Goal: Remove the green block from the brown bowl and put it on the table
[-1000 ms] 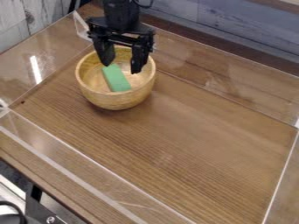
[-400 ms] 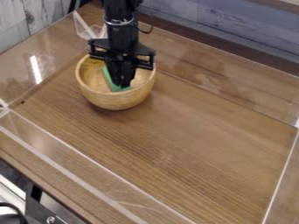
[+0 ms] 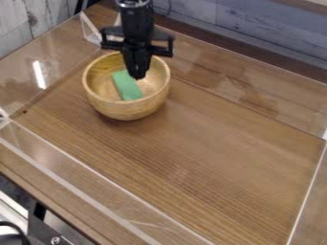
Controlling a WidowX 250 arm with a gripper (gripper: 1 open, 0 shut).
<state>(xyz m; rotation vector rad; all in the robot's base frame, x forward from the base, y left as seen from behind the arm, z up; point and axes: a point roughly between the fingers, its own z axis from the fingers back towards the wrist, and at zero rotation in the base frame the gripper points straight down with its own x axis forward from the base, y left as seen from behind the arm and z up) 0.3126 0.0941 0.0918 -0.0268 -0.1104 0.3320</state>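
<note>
Still in plain view, the green block (image 3: pixel 126 86) sits inside the brown bowl (image 3: pixel 126 107), in the upper left of the frame. It lies toward the left half of the bowl's hollow, slanting a little, with its upper end tipped toward the left and its lower end reaching down near the bowl's front wall. The bowl is round and light brown, with thick walls and a tan interior; to the right of the block, its inside shows bare.

At the bowl's far rim, at the top of the frame and left of centre, is the dark gripper (image 3: pixel 134 54). It overlaps the back edge of the bowl, above the upper end of the block, and its shape is blurred there. Its jaws are drawn narrow, closed together, and the block lies below them, outside their grasp. The black arm rises from it out of the top edge of the frame.

Around the bowl spreads the table (image 3: pixel 192 144), a brown wood-grain top that fills the middle and right of the frame. A whitish wall (image 3: pixel 38 24) stands in the upper left corner, and a grey ribbed panel (image 3: pixel 274 33) runs across the upper right. Dark equipment (image 3: pixel 32 222) with a cable shows in the lower left corner.
</note>
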